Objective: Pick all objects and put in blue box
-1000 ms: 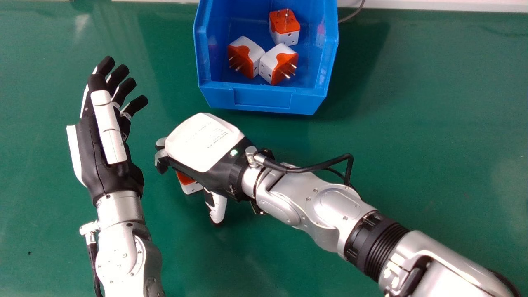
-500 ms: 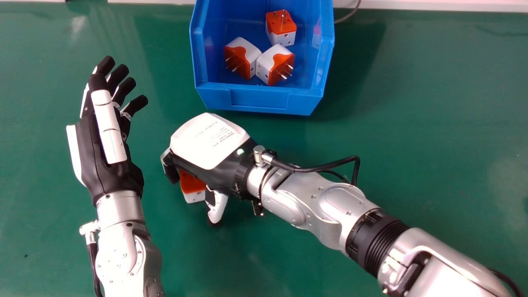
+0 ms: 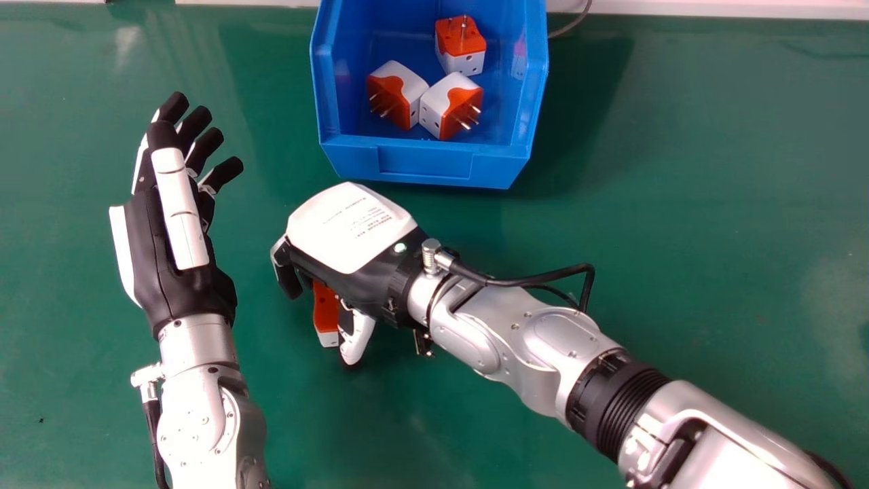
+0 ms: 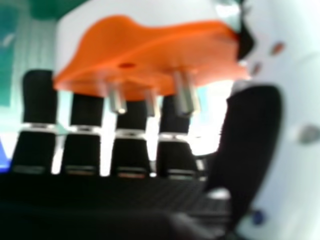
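Blue box: upright on the green table, beyond the right hand. Placement presumably gives the hand a short carry and an easy drop from above.

Plugs in box: three, orange and white. The left plug and right plug sit side by side, seemingly touching; the far plug is just behind them, prongs up. Loose lie suggests they were dropped, not arranged.

Loose plug: outside the box, under the right hand, between fingers and thumb. Its pins seem to face the palm side. Whether it touches the table cannot be told.

Right hand: fingers bent round the loose plug, thumb opposite. Arrangement reads as a grasp from above; firmness not verifiable.

Left hand: idle at the left of the head view, fingers straight and apart, nothing held. Likely parked there to leave the working area free.

Step in hand: judged to be securing this plug; next, a lift and a carry over the box's near wall. Risk: the plug may turn on its pins or slip past the thumb.

Markings: small print on the white back of the right hand; not transcribed. A green light is lit near the wrist.
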Available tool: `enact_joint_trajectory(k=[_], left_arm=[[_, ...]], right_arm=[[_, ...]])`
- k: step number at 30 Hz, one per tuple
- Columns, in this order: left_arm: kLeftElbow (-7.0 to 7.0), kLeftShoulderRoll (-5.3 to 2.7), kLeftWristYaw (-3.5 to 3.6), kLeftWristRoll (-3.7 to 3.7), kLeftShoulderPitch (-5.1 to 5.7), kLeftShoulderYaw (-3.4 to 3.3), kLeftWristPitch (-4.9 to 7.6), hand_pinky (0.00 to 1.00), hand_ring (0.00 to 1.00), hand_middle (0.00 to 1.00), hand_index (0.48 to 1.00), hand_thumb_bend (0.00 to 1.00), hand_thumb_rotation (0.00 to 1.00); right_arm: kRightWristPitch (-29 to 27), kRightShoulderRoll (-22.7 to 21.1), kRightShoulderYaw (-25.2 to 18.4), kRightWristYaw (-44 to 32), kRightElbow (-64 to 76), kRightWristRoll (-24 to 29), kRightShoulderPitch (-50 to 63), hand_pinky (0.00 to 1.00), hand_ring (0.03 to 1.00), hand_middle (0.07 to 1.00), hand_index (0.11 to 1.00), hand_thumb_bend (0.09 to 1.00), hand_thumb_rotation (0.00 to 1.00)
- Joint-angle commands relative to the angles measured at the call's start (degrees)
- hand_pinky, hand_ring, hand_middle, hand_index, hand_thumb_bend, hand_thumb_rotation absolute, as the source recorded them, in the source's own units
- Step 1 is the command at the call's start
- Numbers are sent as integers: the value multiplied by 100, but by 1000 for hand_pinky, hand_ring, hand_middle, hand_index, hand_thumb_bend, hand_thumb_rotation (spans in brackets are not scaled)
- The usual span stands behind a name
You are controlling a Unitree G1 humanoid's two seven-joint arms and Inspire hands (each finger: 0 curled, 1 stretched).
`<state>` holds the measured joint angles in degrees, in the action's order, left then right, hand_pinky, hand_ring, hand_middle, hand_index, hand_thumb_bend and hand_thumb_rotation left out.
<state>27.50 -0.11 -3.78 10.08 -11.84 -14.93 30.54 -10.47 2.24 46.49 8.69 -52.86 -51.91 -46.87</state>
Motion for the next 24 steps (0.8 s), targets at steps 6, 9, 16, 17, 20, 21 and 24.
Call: enact_joint_trajectory(k=[6, 9, 16, 17, 20, 21, 24], left_arm=[[-55, 17, 34, -40, -53, 26, 88, 738, 826, 837, 837, 679, 917], [-69, 11, 36, -24, -49, 22, 69, 738, 827, 837, 838, 678, 917], [-79, 9, 14, -61, -45, 39, 61, 740, 829, 839, 840, 674, 916], [-73, 3, 10, -56, -50, 35, 65, 740, 829, 839, 840, 674, 916], [-69, 0, 1, -59, -55, 34, 63, 740, 829, 839, 840, 673, 915], [-67, 1, -1, -60, -57, 35, 60, 740, 829, 839, 840, 673, 915], [-54, 6, 2, -55, -65, 32, 52, 740, 829, 839, 840, 673, 912]], right_arm=[[124, 80, 45, 28, 170, -61, 28, 356, 438, 532, 536, 536, 21], [141, 64, 38, -24, 231, -49, 34, 343, 426, 527, 535, 531, 17], [65, 19, -1, 37, 329, -10, 75, 331, 413, 522, 530, 524, 11], [69, 19, -9, 49, 341, -4, 81, 331, 413, 522, 530, 524, 11], [100, 20, -9, 63, 399, -20, 83, 328, 410, 522, 527, 522, 8], [105, 16, -13, 56, 424, -20, 82, 328, 410, 522, 527, 522, 8], [135, 16, -108, 45, 547, 68, 135, 319, 401, 516, 529, 520, 6]])
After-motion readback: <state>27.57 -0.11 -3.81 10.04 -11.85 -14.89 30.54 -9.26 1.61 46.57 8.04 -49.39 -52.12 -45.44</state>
